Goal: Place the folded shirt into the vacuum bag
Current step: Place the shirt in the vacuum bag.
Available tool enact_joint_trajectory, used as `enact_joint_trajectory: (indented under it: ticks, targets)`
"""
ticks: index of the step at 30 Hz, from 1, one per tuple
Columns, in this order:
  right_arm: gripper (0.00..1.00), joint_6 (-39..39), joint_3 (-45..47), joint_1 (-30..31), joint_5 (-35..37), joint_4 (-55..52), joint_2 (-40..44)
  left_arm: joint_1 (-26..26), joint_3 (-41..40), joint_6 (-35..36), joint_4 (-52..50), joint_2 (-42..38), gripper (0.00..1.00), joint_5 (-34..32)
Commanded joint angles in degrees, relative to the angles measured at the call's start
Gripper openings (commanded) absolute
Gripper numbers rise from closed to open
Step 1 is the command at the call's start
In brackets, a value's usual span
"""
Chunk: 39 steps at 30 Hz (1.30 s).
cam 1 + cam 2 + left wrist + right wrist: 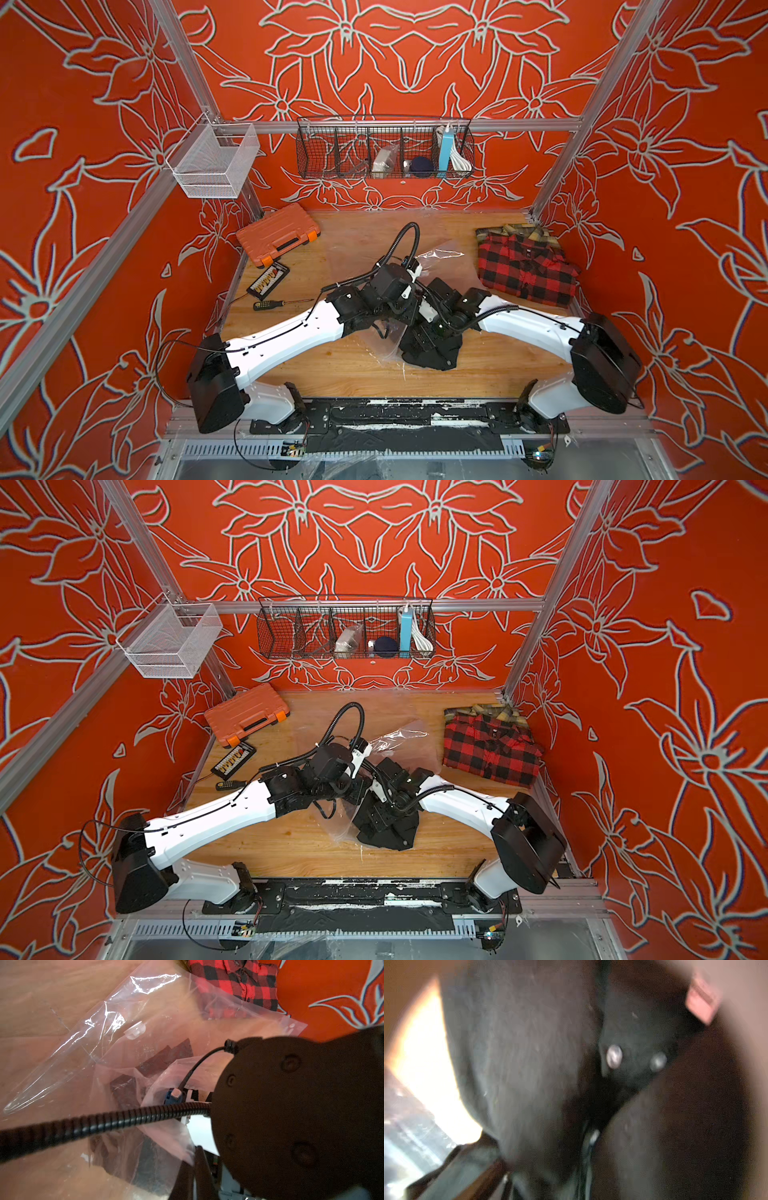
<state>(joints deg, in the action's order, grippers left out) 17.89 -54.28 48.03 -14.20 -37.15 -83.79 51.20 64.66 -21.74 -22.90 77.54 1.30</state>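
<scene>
A black folded shirt (pixel 436 357) lies near the table's front edge, at the near end of the transparent vacuum bag (pixel 440 259). The bag spreads back across the middle of the table. My left gripper (pixel 198 1149) is shut, pinching the bag's edge and holding it up off the table. The bag's round valve cap (pixel 135 1030) shows in the left wrist view. Dark cloth (pixel 166 1059) shows through the plastic there. My right gripper (pixel 428 338) is low over the black shirt. Its wrist view is filled with blurred black cloth and two snap buttons (pixel 613 1056), and its jaws do not show.
A red-and-black plaid shirt (pixel 523 266) lies folded at the back right on a yellowish plaid one (pixel 519 230). An orange tool case (pixel 278 232), a bit set (pixel 268 280) and a screwdriver (pixel 270 304) lie at the left. Wire baskets (pixel 384 149) hang on the back wall.
</scene>
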Motion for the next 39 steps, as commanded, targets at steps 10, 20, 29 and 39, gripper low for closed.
enact_joint_trajectory:
  ticks: [10,20,29,39]
  targets:
    - [0.87,9.56,1.72,-3.67,12.58,-16.41,22.80,0.74,-2.44,-0.51,1.45,-1.83,0.00,1.08]
    - [0.38,35.56,19.77,-3.35,3.83,-5.84,35.09,2.69,-2.25,-1.75,3.57,1.05,0.00,1.64]
    - [0.55,49.20,30.84,-5.59,-1.26,13.38,32.72,5.29,1.19,-0.69,2.29,3.96,0.00,1.89]
    - [0.42,52.26,32.18,-10.07,0.58,23.72,26.33,7.36,4.06,0.23,1.27,5.29,0.00,2.45]
